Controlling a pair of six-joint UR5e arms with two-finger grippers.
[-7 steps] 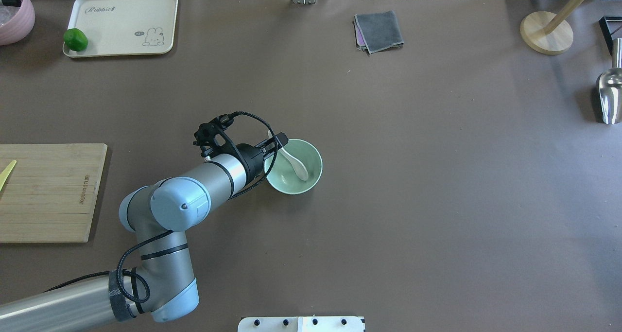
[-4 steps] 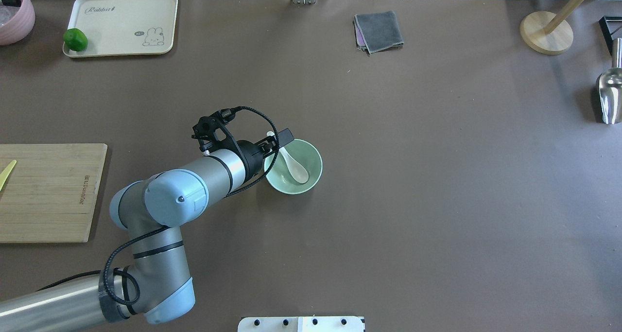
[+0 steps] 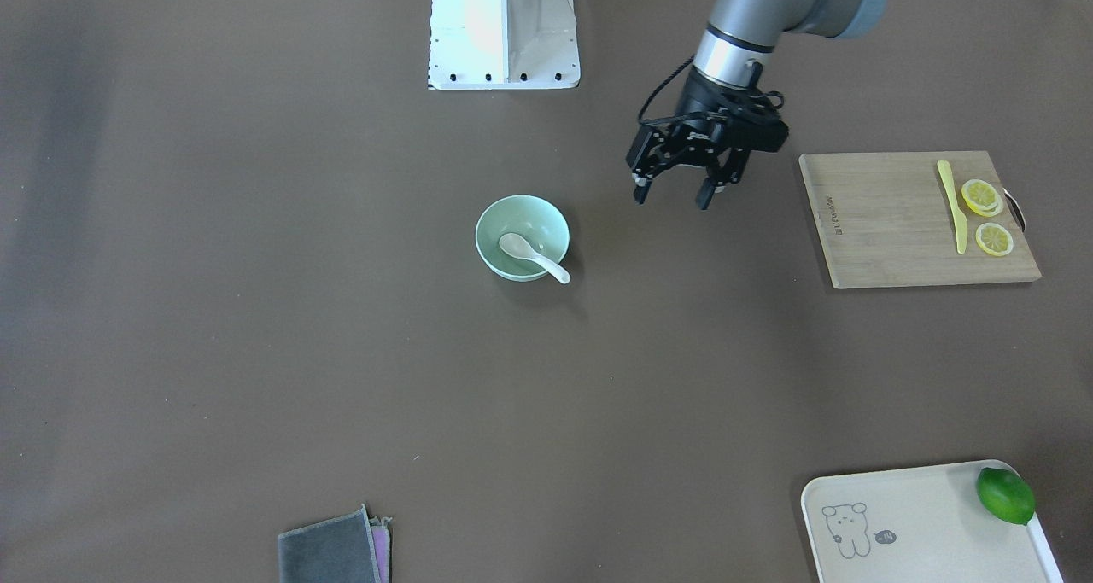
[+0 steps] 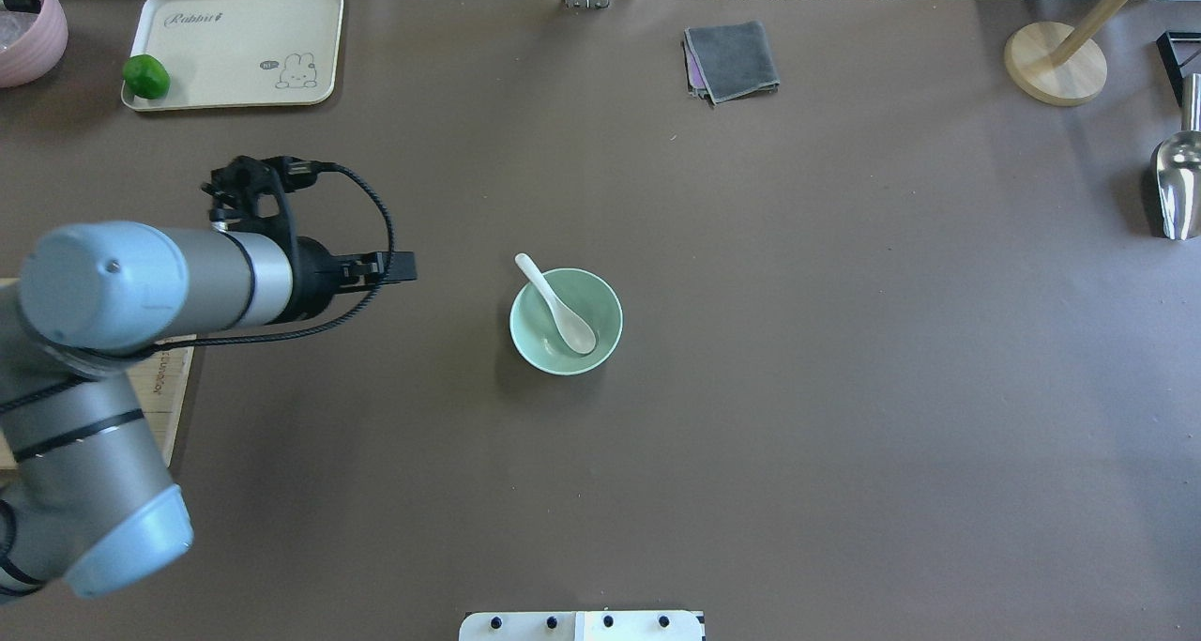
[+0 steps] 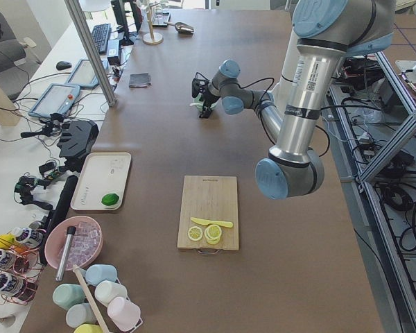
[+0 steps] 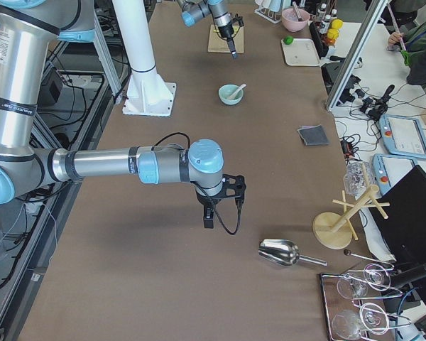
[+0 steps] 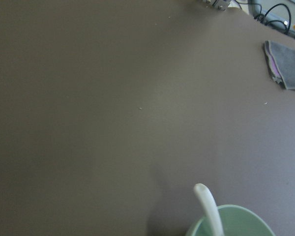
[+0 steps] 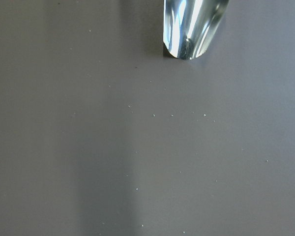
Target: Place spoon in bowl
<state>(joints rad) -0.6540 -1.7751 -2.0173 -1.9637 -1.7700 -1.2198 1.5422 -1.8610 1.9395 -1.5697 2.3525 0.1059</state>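
The white spoon [image 4: 555, 312] lies in the mint-green bowl [image 4: 605, 327] at the table's middle, scoop down inside, handle over the far-left rim. Both also show in the front view, the spoon [image 3: 529, 254] and the bowl [image 3: 546, 223]. The left wrist view shows the handle [image 7: 206, 201] and the bowl's rim [image 7: 236, 220]. My left gripper [image 3: 672, 199] is open and empty, raised and well off to the bowl's left [image 4: 399, 269]. My right gripper [image 6: 211, 213] shows only in the right side view, far from the bowl; I cannot tell whether it is open or shut.
A bamboo cutting board [image 3: 888, 224] with a yellow knife [image 3: 955, 203] and lemon slices [image 3: 982, 197] lies under the left arm. A tray [image 4: 235, 59] holds a lime [image 4: 145, 76]. A grey cloth [image 4: 732, 59], a wooden stand [image 4: 1056, 64] and a metal scoop [image 4: 1178, 186] lie further off.
My left gripper was at the spoon's handle by the bowl's rim. It has drawn back to the left, away from the bowl. The spoon stays in the bowl.
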